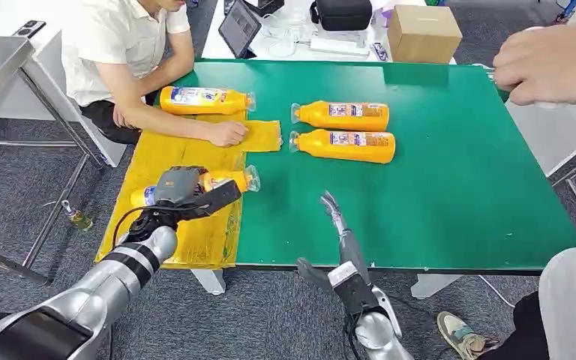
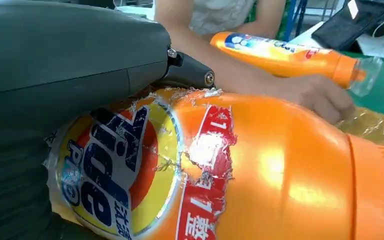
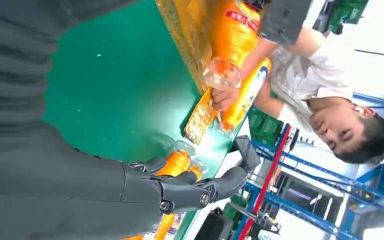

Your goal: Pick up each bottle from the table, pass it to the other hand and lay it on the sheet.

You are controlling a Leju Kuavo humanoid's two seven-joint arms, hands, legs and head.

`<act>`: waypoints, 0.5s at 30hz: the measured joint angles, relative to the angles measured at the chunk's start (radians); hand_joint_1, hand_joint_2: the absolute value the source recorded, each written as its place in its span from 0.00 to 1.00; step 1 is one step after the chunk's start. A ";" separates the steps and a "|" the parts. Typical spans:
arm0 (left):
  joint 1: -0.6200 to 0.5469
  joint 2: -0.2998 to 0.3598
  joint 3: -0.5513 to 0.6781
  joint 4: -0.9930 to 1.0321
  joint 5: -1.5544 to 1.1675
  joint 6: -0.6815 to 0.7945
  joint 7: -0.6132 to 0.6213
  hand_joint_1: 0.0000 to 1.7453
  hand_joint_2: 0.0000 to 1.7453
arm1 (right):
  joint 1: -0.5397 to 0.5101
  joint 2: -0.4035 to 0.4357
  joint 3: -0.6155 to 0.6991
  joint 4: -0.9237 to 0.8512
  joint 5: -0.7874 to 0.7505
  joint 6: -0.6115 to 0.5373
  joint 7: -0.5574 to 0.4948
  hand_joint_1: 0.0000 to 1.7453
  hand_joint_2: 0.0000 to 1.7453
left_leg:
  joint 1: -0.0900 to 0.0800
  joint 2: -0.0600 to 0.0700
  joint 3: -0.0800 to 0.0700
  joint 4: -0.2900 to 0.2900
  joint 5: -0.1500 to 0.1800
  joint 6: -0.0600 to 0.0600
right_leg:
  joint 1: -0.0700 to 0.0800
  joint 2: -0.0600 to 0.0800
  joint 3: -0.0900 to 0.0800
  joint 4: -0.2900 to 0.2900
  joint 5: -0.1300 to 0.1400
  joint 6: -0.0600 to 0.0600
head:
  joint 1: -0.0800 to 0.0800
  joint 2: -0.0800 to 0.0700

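Gripping one orange bottle (image 1: pixel 229 180) over the yellow sheet (image 1: pixel 187 150) at the tabletop's (image 1: pixel 457 187) near left, the left robot hand (image 1: pixel 184 191) wraps it. Four bottles in all: another (image 1: pixel 206 100) on the sheet's far end, two (image 1: pixel 343 130) on green. Right robot hand (image 1: pixel 336 217) hangs spread, holding nothing.

Grey carpet (image 1: pixel 270 315) lies under the green desk (image 1: pixel 457 202); a white desk (image 1: pixel 217 37) behind carries a cardboard box (image 1: pixel 424 34).
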 measured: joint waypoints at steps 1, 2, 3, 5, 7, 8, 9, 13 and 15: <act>-0.002 0.000 0.000 0.005 0.000 0.000 0.000 1.00 1.00 | 0.000 0.000 0.000 -0.001 0.000 0.000 0.000 0.00 1.00 | 0.000 0.000 0.000 0.000 0.000 0.000 | 0.000 0.000 0.000 0.000 0.000 0.000 | 0.000 0.000; -0.003 0.000 -0.001 0.010 0.000 0.000 0.000 1.00 1.00 | 0.000 0.001 0.000 -0.001 0.000 0.000 0.000 0.00 1.00 | 0.000 0.000 0.000 0.000 0.000 0.000 | 0.000 0.000 0.000 0.000 0.000 0.000 | 0.000 0.000; -0.005 0.001 -0.002 0.014 0.000 0.000 0.000 1.00 1.00 | 0.000 0.002 -0.001 -0.001 0.000 0.000 0.000 0.00 1.00 | 0.000 0.000 0.000 0.000 0.000 0.000 | 0.000 0.000 0.000 0.000 0.000 0.000 | 0.000 0.000; -0.009 0.001 -0.005 0.021 -0.003 -0.012 0.003 1.00 1.00 | 0.000 0.003 -0.002 -0.002 0.000 0.001 0.000 0.00 1.00 | 0.000 0.000 0.000 0.000 0.000 0.000 | 0.000 0.000 0.000 0.000 0.000 0.000 | 0.000 0.000; -0.015 0.001 -0.006 0.032 -0.011 -0.046 0.015 0.79 1.00 | 0.001 0.003 -0.005 -0.005 -0.002 0.008 0.000 0.00 1.00 | 0.000 0.000 0.000 0.000 0.000 0.000 | 0.000 0.000 0.000 0.000 0.000 0.000 | 0.000 0.000; -0.019 0.001 -0.007 0.040 -0.017 -0.060 0.025 0.83 1.00 | 0.002 0.003 -0.007 -0.007 -0.003 0.010 0.000 0.00 1.00 | 0.000 0.000 0.000 0.000 0.000 0.000 | 0.000 0.000 0.000 0.000 0.000 0.000 | 0.000 0.000; -0.023 0.001 -0.007 0.048 -0.019 -0.069 0.034 0.55 1.00 | 0.004 0.005 -0.010 -0.009 -0.003 0.013 0.000 0.00 1.00 | 0.000 0.000 0.000 0.000 0.000 0.000 | 0.000 0.000 0.000 0.000 0.000 0.000 | 0.000 0.000; -0.030 0.001 -0.006 0.072 -0.026 -0.089 0.050 0.00 1.00 | 0.006 0.006 -0.016 -0.009 -0.004 0.016 -0.001 0.00 1.00 | 0.000 0.000 0.000 0.000 0.000 0.000 | 0.000 0.000 0.000 0.000 0.000 0.000 | 0.000 0.000; -0.031 0.000 -0.003 0.081 -0.025 -0.098 0.048 0.00 1.00 | 0.007 0.006 -0.018 -0.009 -0.004 0.016 -0.001 0.00 1.00 | 0.000 0.000 0.000 0.000 0.000 0.000 | 0.000 0.000 0.000 0.000 0.000 0.000 | 0.000 0.000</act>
